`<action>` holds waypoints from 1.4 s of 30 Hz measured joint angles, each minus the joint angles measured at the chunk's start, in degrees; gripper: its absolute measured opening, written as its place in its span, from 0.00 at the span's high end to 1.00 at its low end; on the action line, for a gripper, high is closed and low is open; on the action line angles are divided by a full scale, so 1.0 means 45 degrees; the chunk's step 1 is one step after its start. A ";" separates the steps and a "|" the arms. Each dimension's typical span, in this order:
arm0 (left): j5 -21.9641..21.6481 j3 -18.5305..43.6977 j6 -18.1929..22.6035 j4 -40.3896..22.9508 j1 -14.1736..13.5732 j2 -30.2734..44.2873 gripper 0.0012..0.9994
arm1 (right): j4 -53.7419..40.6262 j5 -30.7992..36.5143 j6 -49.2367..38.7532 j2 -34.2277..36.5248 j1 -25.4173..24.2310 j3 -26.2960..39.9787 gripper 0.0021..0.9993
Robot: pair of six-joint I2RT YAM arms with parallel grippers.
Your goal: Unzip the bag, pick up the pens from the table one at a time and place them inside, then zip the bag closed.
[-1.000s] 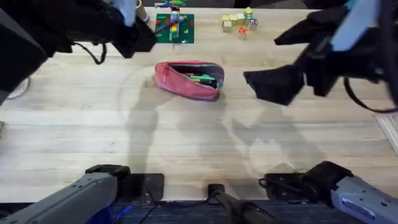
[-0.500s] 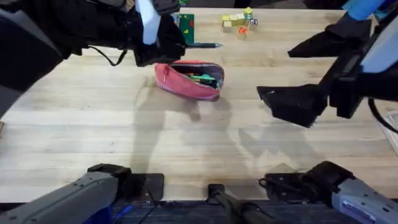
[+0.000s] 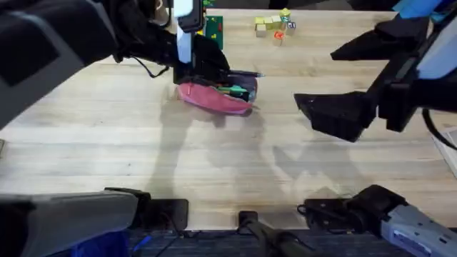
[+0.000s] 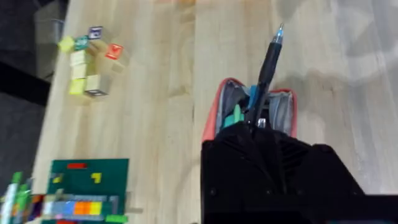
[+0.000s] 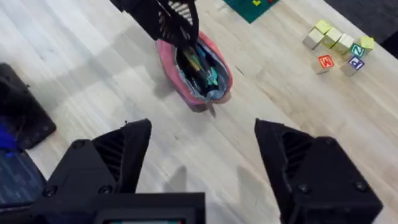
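Tabletop of light wooden planks carries the whole scene, and no loose pens lie on the bare wood that the overhead view shows. Toward its far side sits the pink-red soft fabric pouch, already unzipped, its grey-lined mouth gaping in both wrist views with green and teal pens lying inside. So the unzipping looks done and at least part of the loading too.

Left gripper hangs directly over the pouch's open mouth, its jaws closed narrowly on a slim black stick pen, whose tip juts out past the pouch's far end. That pen is above the opening rather than inside it, so I judge this as the drop-in step, possibly for the last pen. Right gripper waits well to the right of the pouch, raised off the wood, jaws spread wide and holding nothing.

Left to do, by my reading: release the black pen into the pouch, then draw the zipper closed.

Beyond the pouch lie a small green brick baseplate and a cluster of little coloured blocks, neither involved.
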 joint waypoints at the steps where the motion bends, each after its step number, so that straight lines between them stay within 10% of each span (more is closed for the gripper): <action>1: 0.0066 0.0000 0.0037 0.0001 0.0000 0.0185 0.96 | -0.0004 0.0000 0.0000 0.0000 0.0000 0.0000 0.00; 10: 0.0260 0.0000 0.0166 0.0000 0.0000 0.1683 0.96 | -0.0005 0.0005 0.0000 0.0000 0.0000 0.0000 0.00; 29: -0.4429 0.0000 -0.0167 -0.0030 -0.0204 0.2071 0.95 | -0.0010 0.0004 0.0000 0.0000 0.0000 0.0000 0.00; 35: -0.4633 0.0000 -0.0160 0.0012 -0.0204 0.2071 0.08 | -0.0010 0.0000 0.0000 0.0048 0.0000 0.0000 0.00; 42: -0.4689 0.0000 -0.0179 0.0010 -0.0204 0.2071 0.01 | -0.0013 0.0002 0.0003 0.0340 0.0000 0.0000 0.00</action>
